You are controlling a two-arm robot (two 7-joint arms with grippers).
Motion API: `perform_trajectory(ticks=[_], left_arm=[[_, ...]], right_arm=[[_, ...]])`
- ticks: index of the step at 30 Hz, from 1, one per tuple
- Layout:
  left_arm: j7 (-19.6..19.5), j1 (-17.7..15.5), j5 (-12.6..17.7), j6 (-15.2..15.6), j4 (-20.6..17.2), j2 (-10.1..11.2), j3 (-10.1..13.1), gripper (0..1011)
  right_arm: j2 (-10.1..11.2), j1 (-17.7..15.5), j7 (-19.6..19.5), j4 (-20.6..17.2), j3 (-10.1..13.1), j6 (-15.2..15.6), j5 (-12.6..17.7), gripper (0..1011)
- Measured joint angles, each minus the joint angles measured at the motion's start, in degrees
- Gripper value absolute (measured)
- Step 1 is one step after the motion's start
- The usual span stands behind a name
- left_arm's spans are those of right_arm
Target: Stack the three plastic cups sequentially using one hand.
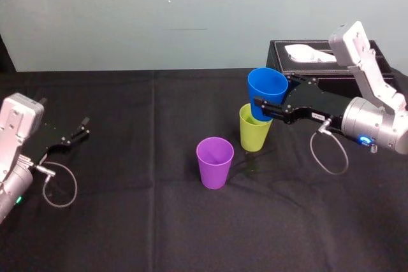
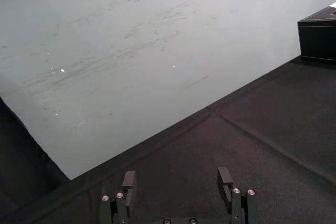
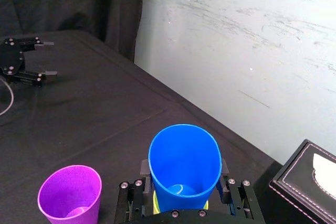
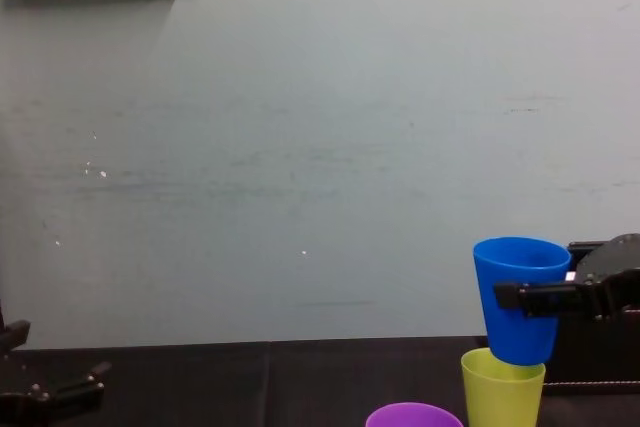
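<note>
My right gripper is shut on the blue cup, one finger on each outer side of its body. I hold this cup upright, directly over the yellow-green cup. In the chest view the blue cup has its base just at the mouth of the yellow-green cup. The purple cup stands alone on the black cloth, to the front left of the pair. My left gripper rests open at the far left, holding nothing.
A black tissue box stands at the back right, close behind my right arm. The table's black cloth runs back to a pale wall. A loose cable hangs under my right wrist.
</note>
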Motion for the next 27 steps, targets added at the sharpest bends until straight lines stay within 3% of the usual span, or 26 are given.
perform_trajectory(ticks=[27], left_arm=[[0.0, 0.0, 0.0, 0.0, 0.0, 0.0, 0.0, 1010]], right_arm=[[-1.3, 1.8, 0.9, 3.1, -1.0, -0.5, -0.9, 719]])
